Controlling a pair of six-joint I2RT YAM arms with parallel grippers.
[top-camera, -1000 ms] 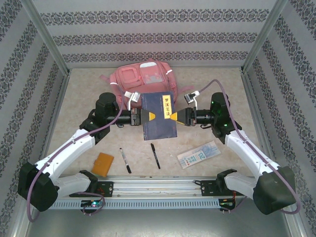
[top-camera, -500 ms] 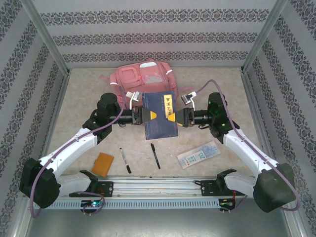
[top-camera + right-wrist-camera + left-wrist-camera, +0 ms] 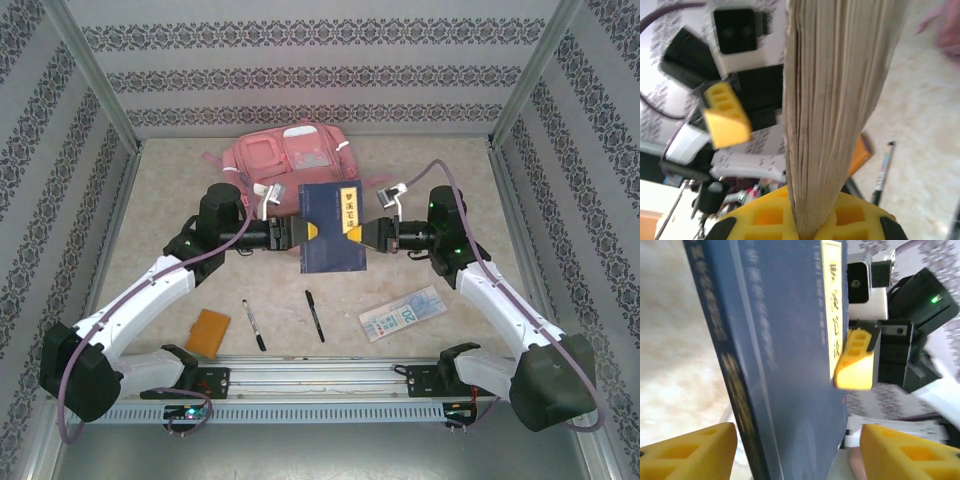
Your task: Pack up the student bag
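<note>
Now, on your left, the left gripper [image 3: 303, 231] has let go: its yellow fingers stand spread on either side of the blue book [image 3: 330, 245], where a second ago they were clamped. On your right, the right gripper [image 3: 358, 232] has clenched onto the page edge. Behind them, the pink student bag [image 3: 290, 155] lies flat at the far middle of the table [image 3: 160, 200]. Its long axis runs left to right, its handle points to the far side, and it hasn't moved.

There's a blue book [image 3: 333, 228] with a yellow title strip, up off the table [image 3: 160, 200]. Lying on the table: black pen [image 3: 253, 324], second pen [image 3: 315, 316] nearby, banknote [image 3: 402, 313] to the right, orange pad [image 3: 210, 331] to the left.
</note>
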